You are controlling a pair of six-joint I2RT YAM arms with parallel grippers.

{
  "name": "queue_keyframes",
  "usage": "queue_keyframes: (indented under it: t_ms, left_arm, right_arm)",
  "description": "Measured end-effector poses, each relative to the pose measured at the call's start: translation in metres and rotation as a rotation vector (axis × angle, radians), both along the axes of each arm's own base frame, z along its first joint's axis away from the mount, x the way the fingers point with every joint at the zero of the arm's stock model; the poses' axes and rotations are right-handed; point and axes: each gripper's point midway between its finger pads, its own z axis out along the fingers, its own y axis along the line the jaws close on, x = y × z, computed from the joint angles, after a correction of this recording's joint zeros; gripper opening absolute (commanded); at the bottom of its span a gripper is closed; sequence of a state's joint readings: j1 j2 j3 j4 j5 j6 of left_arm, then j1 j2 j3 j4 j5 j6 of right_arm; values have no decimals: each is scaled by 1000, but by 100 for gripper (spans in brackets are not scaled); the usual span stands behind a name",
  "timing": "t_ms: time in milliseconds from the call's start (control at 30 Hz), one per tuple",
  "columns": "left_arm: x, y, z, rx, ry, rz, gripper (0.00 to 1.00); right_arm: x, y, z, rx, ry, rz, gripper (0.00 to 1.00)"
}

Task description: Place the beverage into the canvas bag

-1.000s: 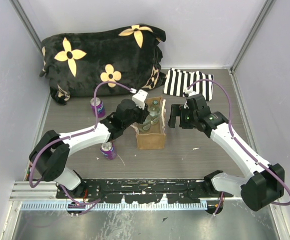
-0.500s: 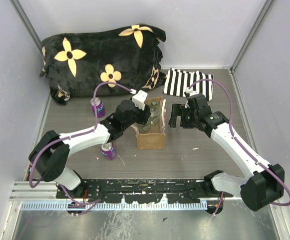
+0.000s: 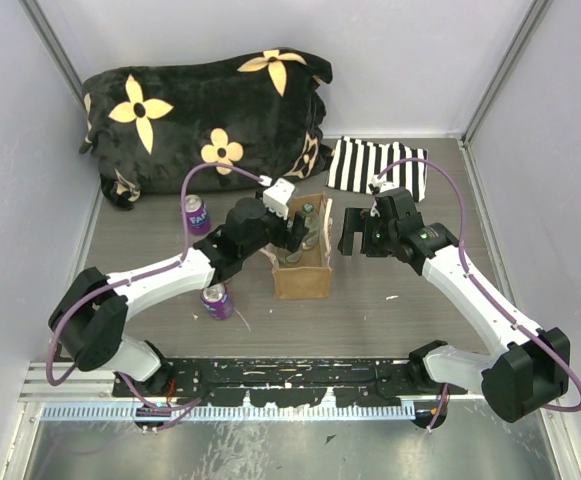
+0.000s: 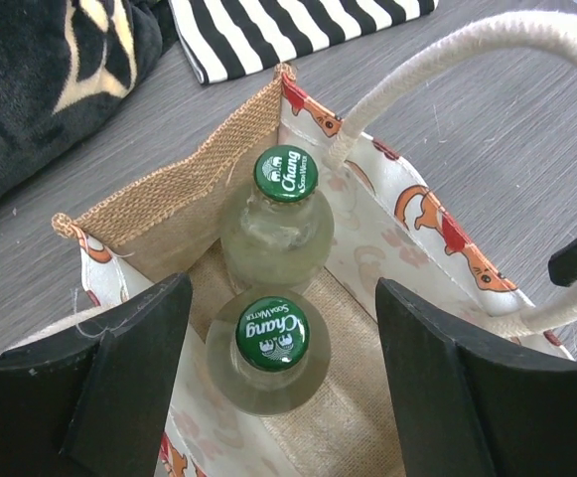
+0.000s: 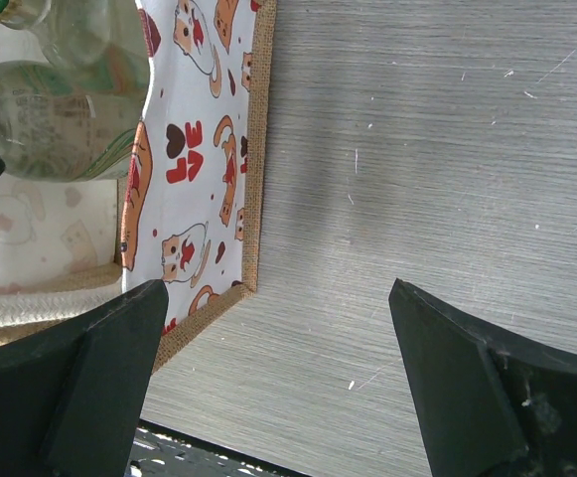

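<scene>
While the left gripper (image 4: 283, 293) and right gripper (image 5: 276, 298) gape empty, the canvas bag (image 4: 397, 229) holds 2 bottles (image 4: 286, 175) (image 4: 271, 336).

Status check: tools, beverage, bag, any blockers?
Left tool open above canvas bag, gripping nothing. Right tool open beside it. Two green-capped bottles upright inside. Nothing seen in the way.

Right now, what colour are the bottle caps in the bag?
Green with white lettering, clearest in the left wrist view: bottle caps inside the canvas bag.
</scene>
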State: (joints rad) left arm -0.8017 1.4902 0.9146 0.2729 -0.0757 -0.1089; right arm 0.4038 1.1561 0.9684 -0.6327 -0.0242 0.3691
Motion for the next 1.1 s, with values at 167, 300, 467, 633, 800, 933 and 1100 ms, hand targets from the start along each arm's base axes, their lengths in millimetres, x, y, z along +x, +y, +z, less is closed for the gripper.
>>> queue_keyframes:
  t_ms: [167,300,467,633,800,933,1100]
  left_arm:
    - [7,0,16,-8,-26,7,83]
    - [31,9,58,-34,-80,59,84]
    - [74,52,147,-116,-180,185,86]
    - [101,143,201,-115,-211,370,87]
    - [104,221,161,43,-68,497,91]
    - [91,247,103,176,98,502,93]
    - [77,247,47,273,266,440,95]
  right_arm:
    - [0,0,0,0,0,0,100]
    - [0,0,0,1,0,0,100]
    - [0,1,0,3,2,3,100]
    - [-1,1,0,5,2,5,100]
    - [-1,2,0,10,3,10,100]
    - [1,6,1,26,-3,20,100]
    - [1,9,-3,36,1,29,100]
